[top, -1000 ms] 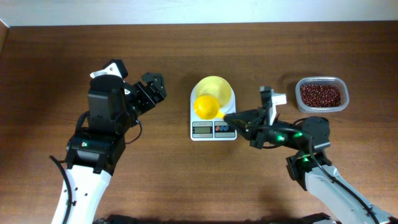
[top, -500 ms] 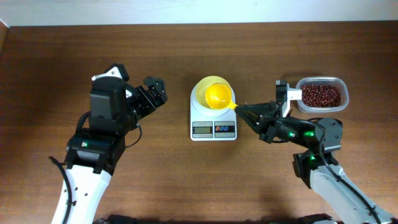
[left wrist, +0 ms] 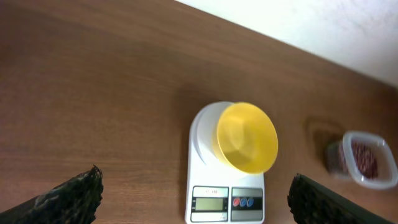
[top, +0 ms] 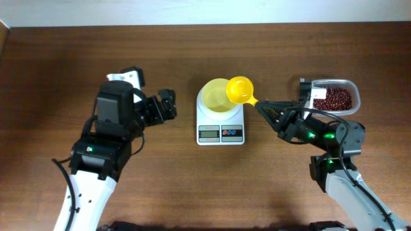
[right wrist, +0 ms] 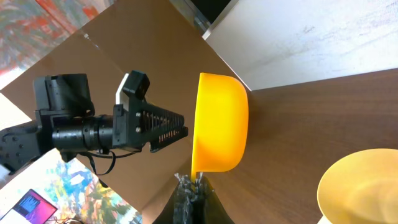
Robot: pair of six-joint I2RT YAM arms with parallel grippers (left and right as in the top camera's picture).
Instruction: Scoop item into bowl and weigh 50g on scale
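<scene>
Right gripper (top: 266, 108) clenched on scoop (top: 240, 89) (cup above bowl (top: 215, 99) rim); left gripper (top: 168, 106) wide, empty.

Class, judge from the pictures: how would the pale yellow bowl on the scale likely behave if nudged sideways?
The bowl looks thin and empty, so it is probably light and easily shoved. It sits loose on the smooth white scale, which is about as wide, so it might slide off. Its low, wide shape suggests sliding rather than tipping.

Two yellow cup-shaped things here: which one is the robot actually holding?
The bright yellow scoop: the right arm's jaws clamp its long handle. The paler yellow bowl just sits on the white scale, with nothing gripping it.
</scene>
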